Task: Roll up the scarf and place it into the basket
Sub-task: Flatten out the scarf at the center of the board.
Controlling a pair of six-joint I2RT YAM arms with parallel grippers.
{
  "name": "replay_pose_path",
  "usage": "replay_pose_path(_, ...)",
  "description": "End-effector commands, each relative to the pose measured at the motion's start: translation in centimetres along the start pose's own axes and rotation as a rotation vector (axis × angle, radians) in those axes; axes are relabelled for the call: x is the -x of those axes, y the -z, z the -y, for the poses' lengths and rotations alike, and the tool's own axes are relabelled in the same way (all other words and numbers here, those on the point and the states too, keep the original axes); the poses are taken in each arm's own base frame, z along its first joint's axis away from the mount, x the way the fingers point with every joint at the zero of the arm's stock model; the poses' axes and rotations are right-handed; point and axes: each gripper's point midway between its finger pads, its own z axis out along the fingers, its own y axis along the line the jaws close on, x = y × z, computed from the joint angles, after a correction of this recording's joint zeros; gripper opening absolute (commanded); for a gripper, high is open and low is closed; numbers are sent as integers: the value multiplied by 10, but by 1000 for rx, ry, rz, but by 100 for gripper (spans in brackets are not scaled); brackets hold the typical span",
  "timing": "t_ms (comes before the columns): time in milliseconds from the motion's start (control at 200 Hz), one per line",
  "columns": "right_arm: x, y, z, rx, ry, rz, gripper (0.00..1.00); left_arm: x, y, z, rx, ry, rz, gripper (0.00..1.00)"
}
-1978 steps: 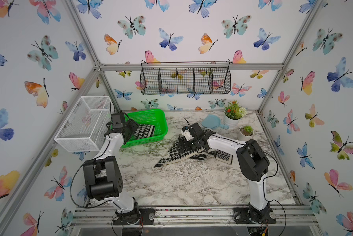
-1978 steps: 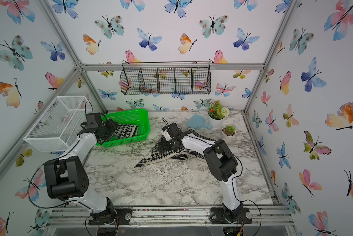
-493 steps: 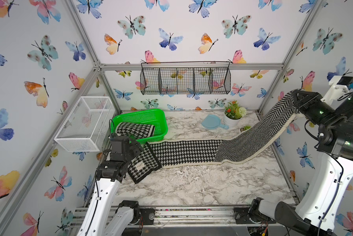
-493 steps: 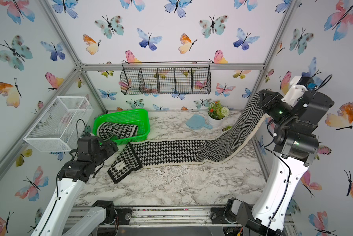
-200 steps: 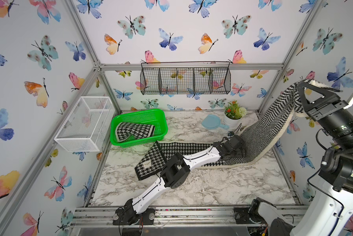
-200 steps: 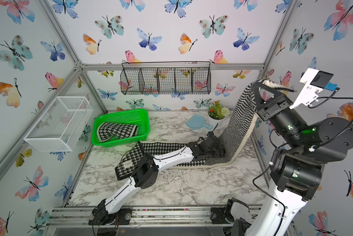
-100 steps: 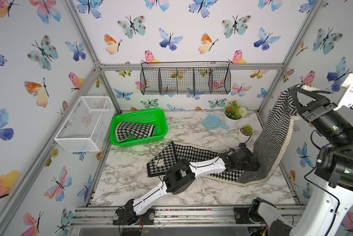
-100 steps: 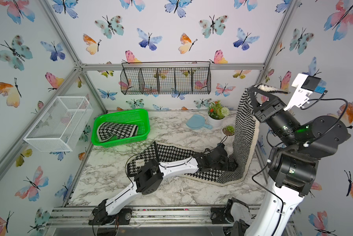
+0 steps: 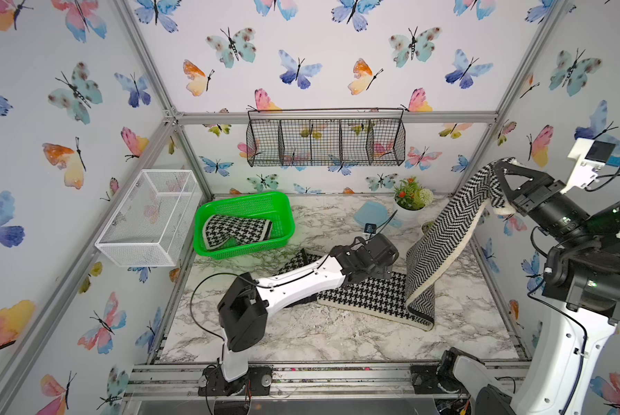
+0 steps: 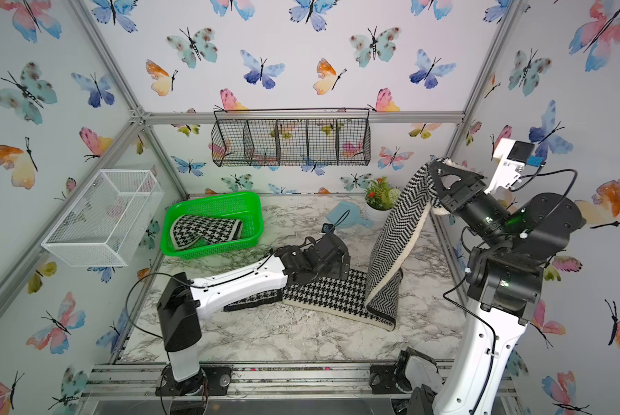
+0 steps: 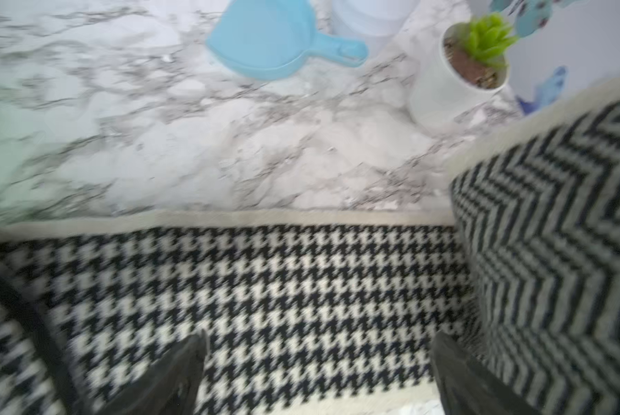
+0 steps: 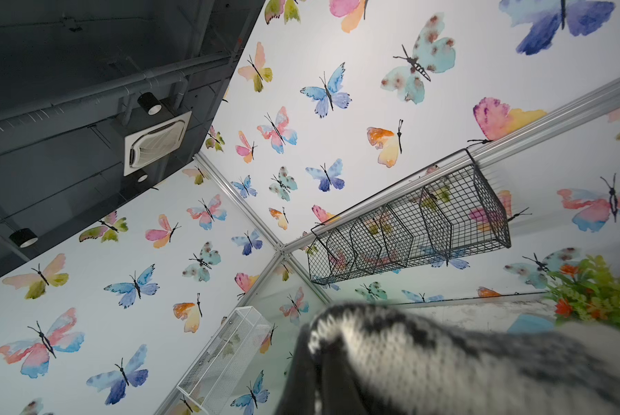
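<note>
You're barely begun: the scarf [image 9: 366, 293] lies unrolled at four o'clock on the table [image 9: 301, 337], one end clamped high in your right gripper [image 9: 500, 169], your left gripper [image 11: 321, 339] gaping above it, the basket [image 9: 245, 249] at ten o'clock.

Two scarves: first scarf [image 9: 236, 231] lying in the one green basket [image 9: 243, 250], second scarf [image 9: 369, 293] trailing right of it. One white mesh box [image 9: 150, 219] hanging left of the basket, one black rack [image 9: 326, 142] hanging behind it. Sitting to its right: two potted plants, a flowering plant [image 9: 412, 194] and a succulent [image 11: 477, 54], plus one blue scoop [image 9: 371, 215].
</note>
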Motion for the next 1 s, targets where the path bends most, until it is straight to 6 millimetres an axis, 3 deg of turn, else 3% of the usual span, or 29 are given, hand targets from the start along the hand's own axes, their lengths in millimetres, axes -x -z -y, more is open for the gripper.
replay_pose_path(0, -3, 0, -8, 45, 58, -7, 1, -52, 1, -73, 264, -114, -113, 98)
replay_pose_path(275, -22, -11, 19, 40, 30, -50, 1, -120, 14, -146, 421, -106, -206, 99)
replay_pose_path(486, -35, -16, 32, 38, 11, -65, 1, -138, 26, -188, 623, -146, -240, 100)
replay_pose_path(691, -59, -41, 32, 56, 0, -102, 1, -156, 22, -210, 690, -159, -275, 98)
replay_pose_path(851, -86, -66, 22, 63, 14, -143, 1, -163, 15, -217, 687, -152, -295, 95)
replay_pose_path(996, -98, -78, 20, 61, 17, -160, 1, -169, 12, -221, 673, -169, -309, 88)
